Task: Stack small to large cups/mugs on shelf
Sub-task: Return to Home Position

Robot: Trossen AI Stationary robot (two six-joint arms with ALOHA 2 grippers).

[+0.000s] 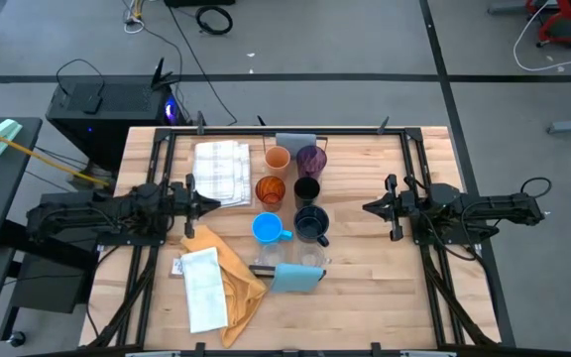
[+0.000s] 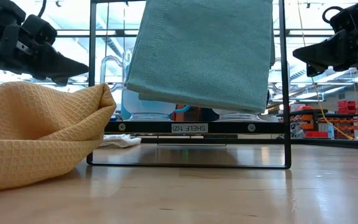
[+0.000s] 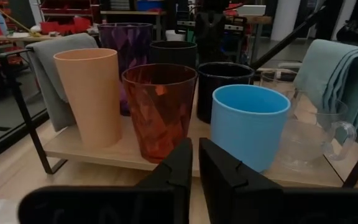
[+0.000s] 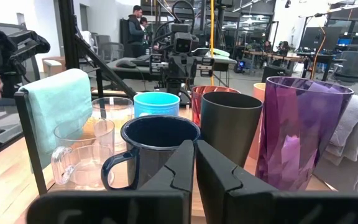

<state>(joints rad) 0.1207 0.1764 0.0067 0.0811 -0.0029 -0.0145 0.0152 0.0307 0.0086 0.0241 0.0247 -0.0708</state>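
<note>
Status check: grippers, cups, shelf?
Left gripper, right gripper shut, empty, flanking pale wooden shelf. Tall orange cup through clear glass mug standing on it. Nothing in the way.

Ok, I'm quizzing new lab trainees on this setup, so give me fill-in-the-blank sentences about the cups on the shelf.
1. On the shelf, at the grey cloth end, stand the orange cup and the ____.
2. The amber cup stands between the orange cup and the ____.
3. The navy mug has as its row neighbour toward the grey cloth the ____.
4. The left gripper and right gripper, off to the sides, each hold ____.
Missing: purple cup; bright blue mug; black cup; nothing.
</note>
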